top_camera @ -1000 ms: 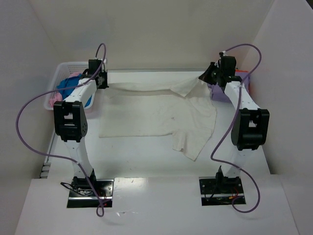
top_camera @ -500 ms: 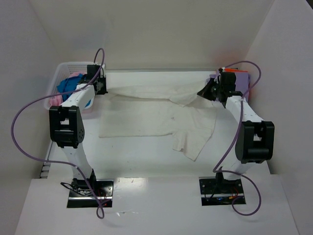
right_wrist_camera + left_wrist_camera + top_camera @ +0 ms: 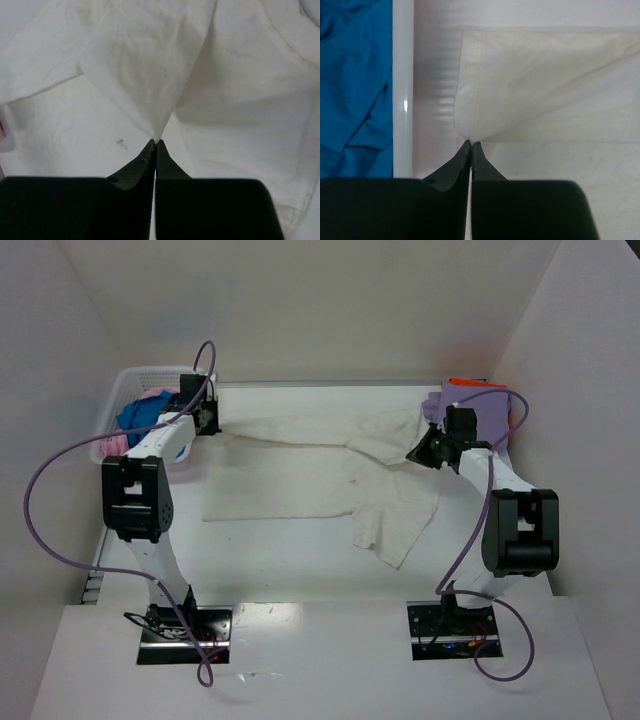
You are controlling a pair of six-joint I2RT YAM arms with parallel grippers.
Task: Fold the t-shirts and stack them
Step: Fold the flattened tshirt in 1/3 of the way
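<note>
Left gripper, at about 10 o'clock on the table in the overhead view, has its jaws pressed together on a corner of the cream-white t-shirt, the cloth rising to a pinched point between the tips. Right gripper, at about 2 o'clock, is likewise clamped on a peak of the same shirt, with fabric fanning away from its tips toward 12 o'clock in the wrist view. Between the two grippers the shirt's far edge runs as a lifted, slightly sagging band, while the rest of the shirt lies spread across the middle of the table, one sleeve trailing toward 5 o'clock. Just beside the left gripper, toward 9 o'clock, stands the white basket, holding a blue t-shirt and a pink t-shirt. Behind the right gripper, at about 1 o'clock, a lavender t-shirt lies near the far right corner, with an orange t-shirt showing at its far edge.
</note>
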